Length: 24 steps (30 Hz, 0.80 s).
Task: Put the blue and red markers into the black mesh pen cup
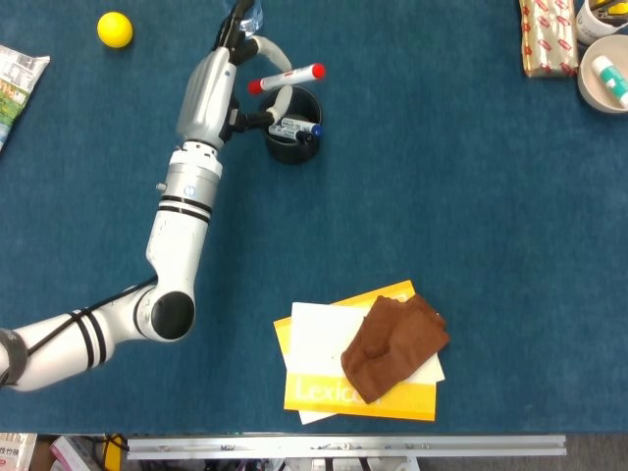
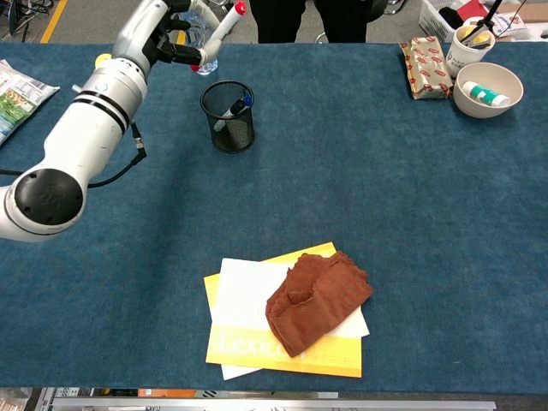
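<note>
The left hand (image 2: 163,38) is up high over the far side of the table, pinching the red marker (image 2: 219,30) between thumb and fingers; the right hand isn't in either view. In the chest view the marker slants, red cap uppermost and away from the hand, its lower end tucked in the fingers, and the whole thing hangs well above the cup (image 2: 229,116). From the head view the marker (image 1: 287,78) lies nearly crosswise just past the cup's (image 1: 293,137) far rim, not yet over the opening. The blue marker (image 2: 232,110) is already inside, leaning against the mesh wall, cap up. So the cup sits below the hand and a little to its nearer side. I'd say the marker's long axis needs tipping closer to upright, one end aimed down at the mouth, before lowering.
</note>
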Each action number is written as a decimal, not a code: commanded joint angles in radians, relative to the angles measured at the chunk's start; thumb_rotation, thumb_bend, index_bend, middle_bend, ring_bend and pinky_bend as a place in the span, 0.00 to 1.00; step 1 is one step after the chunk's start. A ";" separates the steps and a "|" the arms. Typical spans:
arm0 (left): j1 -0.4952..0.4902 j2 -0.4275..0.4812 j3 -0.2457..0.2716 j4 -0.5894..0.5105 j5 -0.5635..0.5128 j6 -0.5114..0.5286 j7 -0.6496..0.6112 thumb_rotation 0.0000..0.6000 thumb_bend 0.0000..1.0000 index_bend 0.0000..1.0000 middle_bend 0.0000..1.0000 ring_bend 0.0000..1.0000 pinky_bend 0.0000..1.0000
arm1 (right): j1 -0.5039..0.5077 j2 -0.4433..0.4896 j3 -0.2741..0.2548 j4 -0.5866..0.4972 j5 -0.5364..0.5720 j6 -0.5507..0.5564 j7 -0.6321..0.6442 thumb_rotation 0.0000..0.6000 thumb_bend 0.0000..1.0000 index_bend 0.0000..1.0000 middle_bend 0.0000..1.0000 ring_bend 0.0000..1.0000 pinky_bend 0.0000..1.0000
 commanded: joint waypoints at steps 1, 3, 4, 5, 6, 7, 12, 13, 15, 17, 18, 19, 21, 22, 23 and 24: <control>-0.001 -0.002 -0.022 -0.001 -0.049 -0.036 -0.030 1.00 0.42 0.61 0.01 0.00 0.13 | 0.000 0.001 0.000 -0.001 0.000 0.000 0.001 1.00 0.00 0.28 0.29 0.29 0.42; 0.000 -0.003 -0.028 -0.002 -0.071 -0.059 -0.050 1.00 0.42 0.61 0.01 0.00 0.13 | -0.001 0.001 0.000 -0.001 -0.001 0.001 0.000 1.00 0.00 0.28 0.28 0.29 0.42; 0.000 -0.002 -0.032 -0.003 -0.084 -0.076 -0.067 1.00 0.42 0.61 0.01 0.00 0.13 | -0.001 0.001 0.000 -0.001 0.000 0.002 0.000 1.00 0.00 0.28 0.29 0.29 0.42; 0.002 -0.001 -0.034 -0.004 -0.093 -0.089 -0.080 1.00 0.42 0.61 0.01 0.00 0.13 | -0.001 0.001 0.000 -0.002 0.000 0.002 0.000 1.00 0.00 0.28 0.29 0.29 0.42; 0.005 0.001 -0.037 -0.008 -0.102 -0.108 -0.102 1.00 0.42 0.61 0.01 0.00 0.13 | -0.001 0.002 0.000 -0.002 0.000 0.002 0.000 1.00 0.00 0.28 0.29 0.29 0.42; 0.007 0.004 -0.039 -0.009 -0.109 -0.123 -0.118 1.00 0.42 0.61 0.01 0.00 0.13 | -0.001 0.002 0.000 -0.002 -0.001 0.003 0.000 1.00 0.00 0.28 0.29 0.29 0.42; 0.020 0.018 -0.047 -0.016 -0.135 -0.202 -0.203 1.00 0.42 0.61 0.01 0.00 0.13 | -0.001 0.004 0.001 -0.002 0.000 0.004 0.002 1.00 0.00 0.28 0.28 0.29 0.42; 0.022 0.022 -0.048 -0.019 -0.134 -0.215 -0.217 1.00 0.42 0.61 0.01 0.00 0.13 | -0.001 0.004 0.001 -0.002 0.000 0.004 0.002 1.00 0.00 0.28 0.28 0.29 0.42; 0.025 0.027 -0.051 -0.021 -0.131 -0.236 -0.244 1.00 0.42 0.61 0.01 0.00 0.13 | -0.001 0.005 0.002 -0.002 0.000 0.005 0.003 1.00 0.00 0.28 0.29 0.29 0.42; 0.025 0.031 -0.049 -0.022 -0.127 -0.252 -0.259 1.00 0.42 0.61 0.01 0.00 0.13 | -0.001 0.005 0.002 -0.002 -0.001 0.005 0.004 1.00 0.00 0.28 0.29 0.29 0.42; 0.025 0.034 -0.047 -0.023 -0.128 -0.262 -0.265 1.00 0.42 0.61 0.01 0.00 0.13 | -0.001 0.005 0.001 -0.002 -0.001 0.005 0.004 1.00 0.00 0.28 0.29 0.29 0.42; 0.025 0.037 -0.048 -0.025 -0.133 -0.276 -0.275 1.00 0.42 0.61 0.01 0.00 0.13 | 0.000 0.005 0.002 -0.001 -0.001 0.004 0.004 1.00 0.00 0.28 0.29 0.29 0.42; 0.025 0.042 -0.051 -0.028 -0.140 -0.294 -0.291 1.00 0.42 0.62 0.01 0.00 0.13 | 0.000 0.005 0.001 -0.001 -0.001 0.003 0.004 1.00 0.00 0.28 0.29 0.29 0.42; 0.026 0.044 -0.052 -0.029 -0.140 -0.302 -0.302 1.00 0.42 0.62 0.01 0.00 0.13 | 0.000 0.004 0.001 -0.001 -0.001 0.002 0.003 1.00 0.00 0.28 0.29 0.29 0.42; 0.027 0.044 -0.051 -0.029 -0.139 -0.308 -0.310 1.00 0.42 0.62 0.00 0.00 0.13 | 0.000 0.004 0.000 -0.001 -0.001 0.003 0.003 1.00 0.00 0.28 0.29 0.29 0.42; 0.028 0.045 -0.051 -0.027 -0.137 -0.315 -0.319 1.00 0.42 0.62 0.00 0.00 0.13 | 0.000 0.005 0.001 -0.001 -0.001 0.003 0.003 1.00 0.00 0.28 0.29 0.29 0.42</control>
